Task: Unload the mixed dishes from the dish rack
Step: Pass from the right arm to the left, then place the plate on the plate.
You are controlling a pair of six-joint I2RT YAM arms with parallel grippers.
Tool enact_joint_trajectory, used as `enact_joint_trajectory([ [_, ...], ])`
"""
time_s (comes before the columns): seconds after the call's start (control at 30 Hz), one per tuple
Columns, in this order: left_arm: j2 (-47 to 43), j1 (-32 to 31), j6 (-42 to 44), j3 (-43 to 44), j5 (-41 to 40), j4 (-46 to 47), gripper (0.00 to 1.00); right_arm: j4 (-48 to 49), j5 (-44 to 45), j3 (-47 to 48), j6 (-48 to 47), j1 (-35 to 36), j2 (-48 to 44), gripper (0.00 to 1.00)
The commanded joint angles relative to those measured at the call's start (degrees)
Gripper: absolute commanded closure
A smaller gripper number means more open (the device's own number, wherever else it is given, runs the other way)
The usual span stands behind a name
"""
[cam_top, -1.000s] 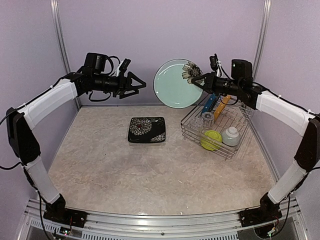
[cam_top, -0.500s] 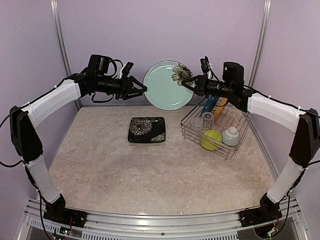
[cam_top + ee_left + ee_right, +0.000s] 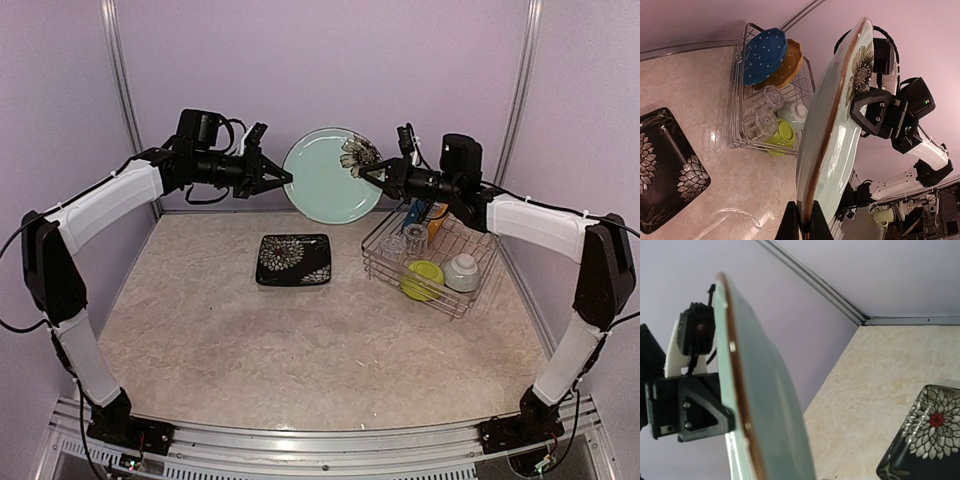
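The teal flowered plate (image 3: 325,190) hangs upright in the air above the back of the table, held from both sides. My left gripper (image 3: 287,178) is shut on its left rim; in the left wrist view the fingers (image 3: 790,222) pinch the brown edge of the plate (image 3: 837,135). My right gripper (image 3: 366,172) is shut on the right rim by the flower. The dish rack (image 3: 372,268) at the right holds a blue dotted plate (image 3: 765,55), a yellow plate (image 3: 791,62), two clear glasses (image 3: 762,112), a lime-green bowl (image 3: 423,279) and a pale bowl (image 3: 462,271).
The black square plate (image 3: 293,259) lies flat on the table left of the rack, below the held plate. Purple walls close in the back and both sides. In the right wrist view the plate (image 3: 760,405) fills the near field.
The right arm carried the teal plate leftward to the left gripper. The left gripper, open a second ago, has closed on the plate's left rim.
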Motion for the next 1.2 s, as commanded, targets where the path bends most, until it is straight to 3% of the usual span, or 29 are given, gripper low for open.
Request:
enact_joint_trajectory([
  [0.0,0.81,-0.49,-1.68,-0.47,2.19,3.42,1.00,8.14,-2.21,-0.03,2.17,0.73,-0.69,1.00],
  [0.1,1.01,-0.03,-2.66,-0.80,1.74,3.90,1.00,7.85,-2.23,-0.03,2.26,0.73,-0.62,1.00],
  [0.27,0.50,1.62,-6.62,-2.91,3.39,7.75,1.00,5.13,-1.29,0.25,1.24,0.65,-0.85,0.68],
  [0.6,0.18,4.15,-10.27,-5.79,6.69,10.62,1.00,-3.89,3.47,0.91,-2.10,-0.09,-1.34,0.25],
  [0.87,-0.50,7.11,-15.58,-9.03,9.69,15.95,1.00,-11.56,7.13,1.86,-4.43,-0.91,-1.14,0.06],
  [1.17,2.70,13.04,-17.59,-10.35,11.31,13.40,1.00,-17.25,8.29,2.41,-7.04,-2.69,-2.56,0.01],
])
